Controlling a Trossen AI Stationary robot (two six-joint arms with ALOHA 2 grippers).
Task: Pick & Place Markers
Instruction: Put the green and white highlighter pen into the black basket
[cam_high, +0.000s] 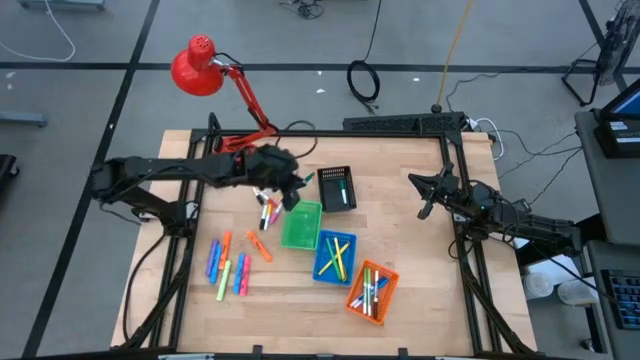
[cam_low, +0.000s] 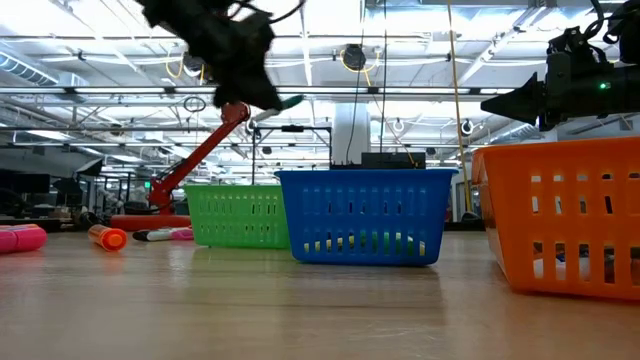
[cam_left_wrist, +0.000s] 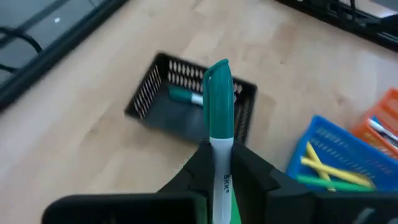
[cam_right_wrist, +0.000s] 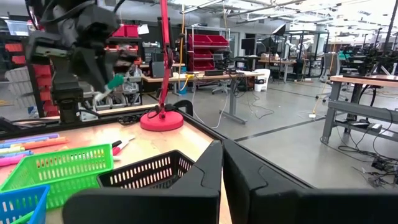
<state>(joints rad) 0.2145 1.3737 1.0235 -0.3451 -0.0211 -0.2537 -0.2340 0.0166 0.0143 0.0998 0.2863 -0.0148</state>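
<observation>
One green-capped marker (cam_left_wrist: 217, 124) is sitting clamped in our left jaws (cam_high: 297, 186), and we are holding it in the air above the bench (cam_high: 400, 290), between the black basket (cam_high: 337, 187) and the green basket (cam_high: 301, 226). In the left wrist view its cap is pointing toward the black basket, where we are seeing another green-capped marker (cam_left_wrist: 184, 95) lying inside. More loose markers (cam_high: 228, 267) are lying on the bench near the left side, and a few more (cam_high: 266, 212) are lying just beside the green basket. We are also seeing yellow and green markers in the blue basket (cam_high: 333, 256) and several mixed ones in the orange basket (cam_high: 372, 289). Our right jaws (cam_high: 427, 205) are pressed together on nothing, and we are keeping that arm raised over the right side of the bench, well apart from the baskets. Behind the bench a red lamp (cam_high: 198, 68) is leaning over its back edge.
</observation>
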